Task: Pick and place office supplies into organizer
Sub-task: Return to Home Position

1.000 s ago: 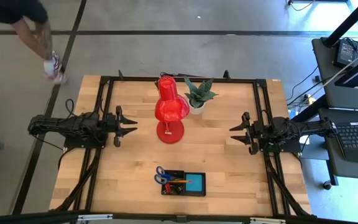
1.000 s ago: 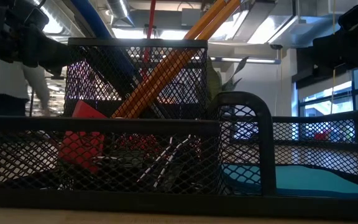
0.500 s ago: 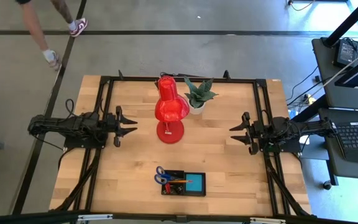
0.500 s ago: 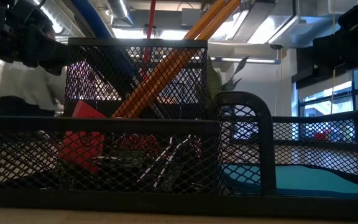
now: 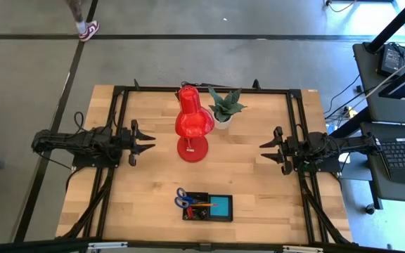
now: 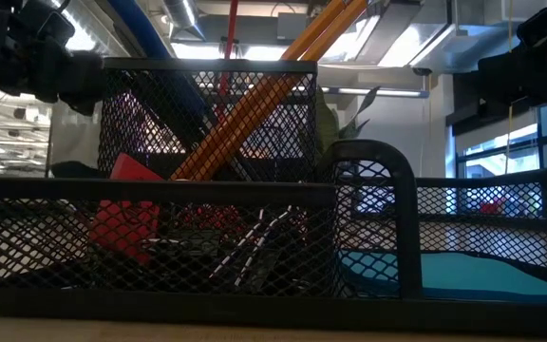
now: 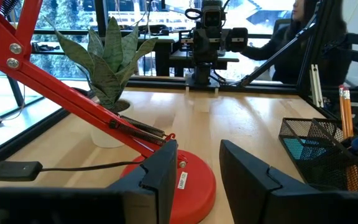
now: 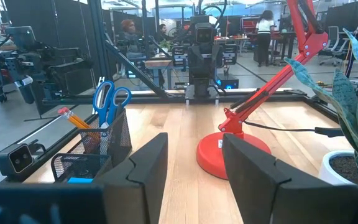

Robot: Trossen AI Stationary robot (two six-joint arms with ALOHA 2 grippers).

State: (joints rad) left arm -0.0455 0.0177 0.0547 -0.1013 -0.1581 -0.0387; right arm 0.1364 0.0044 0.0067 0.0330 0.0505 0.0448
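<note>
The black mesh organizer point(image 5: 229, 211) stands near the table's front edge, at the middle. Blue-handled scissors point(image 5: 182, 199) and orange pencils point(image 6: 254, 100) stick up out of its tall cup. A small red block point(image 6: 126, 218) leans inside its left compartment, and the blue note pad point(image 5: 221, 208) lies flat in its right one. My left gripper point(image 5: 146, 145) is at the table's left side and my right gripper point(image 5: 266, 150) at its right side. Both are open, point level toward the table's middle, and have nothing between their fingers.
A big red desk lamp point(image 5: 192, 123) stands at the table's middle, toward the far edge, with a small green potted plant point(image 5: 223, 109) right of it. A black frame point(image 5: 202, 90) runs along the table's edges. Bare wood lies between both grippers and the organizer.
Neither arm has moved and nothing on the table has shifted. A person walking past the table's far left corner has gone almost out of the high view and has left the low view.
</note>
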